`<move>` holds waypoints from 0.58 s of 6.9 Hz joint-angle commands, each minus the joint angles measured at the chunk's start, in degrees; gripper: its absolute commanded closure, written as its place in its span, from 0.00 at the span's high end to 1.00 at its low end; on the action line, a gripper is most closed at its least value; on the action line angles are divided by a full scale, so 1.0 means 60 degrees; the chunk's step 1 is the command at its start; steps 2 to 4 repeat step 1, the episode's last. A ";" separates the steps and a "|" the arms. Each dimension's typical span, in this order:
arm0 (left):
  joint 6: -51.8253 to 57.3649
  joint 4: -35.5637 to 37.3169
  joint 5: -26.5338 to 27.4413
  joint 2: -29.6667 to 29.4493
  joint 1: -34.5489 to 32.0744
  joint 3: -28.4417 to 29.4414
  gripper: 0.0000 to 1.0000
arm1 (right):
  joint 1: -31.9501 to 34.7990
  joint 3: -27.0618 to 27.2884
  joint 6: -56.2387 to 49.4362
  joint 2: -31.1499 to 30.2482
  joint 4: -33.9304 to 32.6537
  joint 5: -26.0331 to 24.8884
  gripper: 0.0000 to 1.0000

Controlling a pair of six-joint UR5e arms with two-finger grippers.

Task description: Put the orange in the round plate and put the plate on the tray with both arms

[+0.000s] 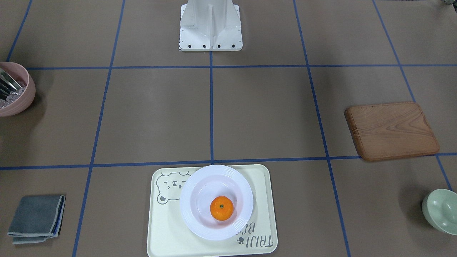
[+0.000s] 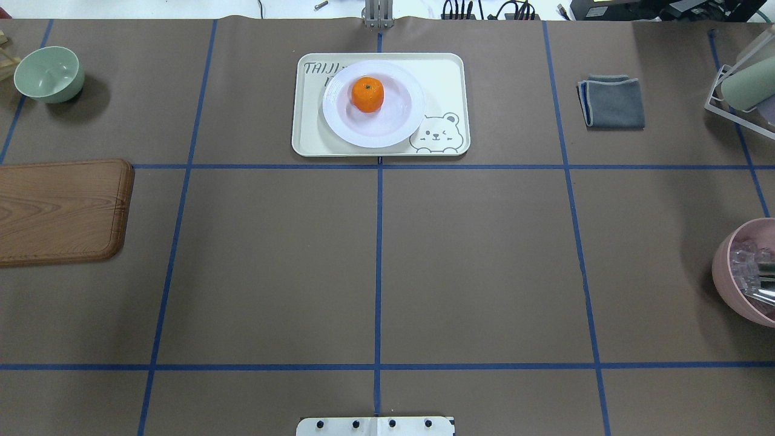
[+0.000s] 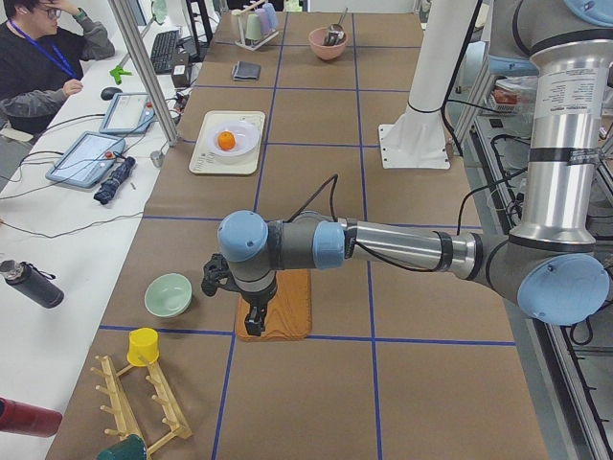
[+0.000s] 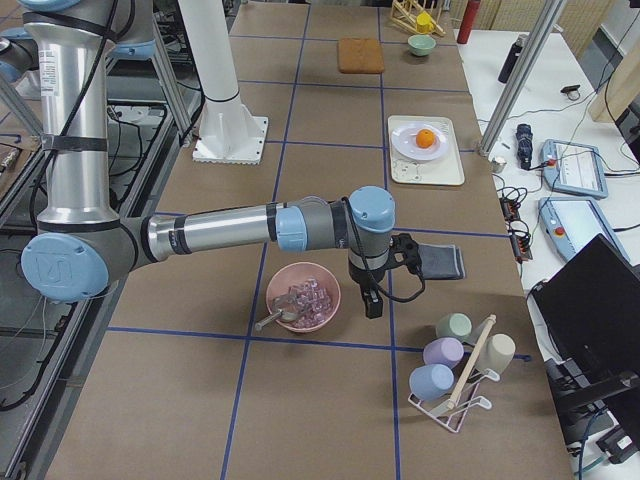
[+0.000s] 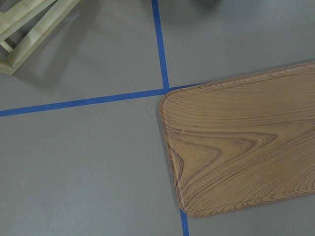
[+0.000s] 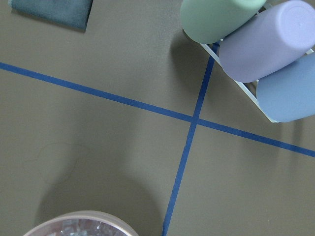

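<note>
The orange (image 1: 221, 208) lies inside the white round plate (image 1: 189, 214), a little off its middle. The plate rests on the cream bear tray (image 1: 167, 232) at the table's far middle; the overhead view shows the orange (image 2: 367, 94), the plate (image 2: 396, 121) and the tray (image 2: 445, 79) the same way. Both arms are far from the tray. My left gripper (image 3: 253, 324) hangs over the wooden board's edge, and my right gripper (image 4: 372, 305) hangs between the pink bowl and the grey cloth. Only the side views show them, and both are open.
A wooden board (image 2: 60, 209) and a pale green bowl (image 2: 49, 74) sit on my left side. On my right are a grey cloth (image 2: 613, 102), a pink bowl (image 2: 735, 284) of ice and a cup rack (image 4: 455, 365). A person (image 3: 43, 62) sits beyond the table's far edge.
</note>
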 commanded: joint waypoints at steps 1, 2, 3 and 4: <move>0.0000 0.0000 0.0000 0.0001 0.0021 0.0000 0.98 | 0.0000 0.0042 0.0000 -0.0001 -0.0007 0.0000 1.00; 0.0000 0.0000 0.0000 0.0001 0.0021 0.0000 0.98 | 0.0000 0.0042 0.0000 -0.0001 -0.0007 0.0000 1.00; 0.0000 0.0000 0.0000 0.0001 0.0021 0.0000 0.98 | 0.0000 0.0042 0.0000 -0.0001 -0.0007 0.0000 1.00; 0.0000 0.0000 0.0000 0.0001 0.0021 0.0000 0.98 | 0.0000 0.0042 0.0000 -0.0001 -0.0007 0.0000 1.00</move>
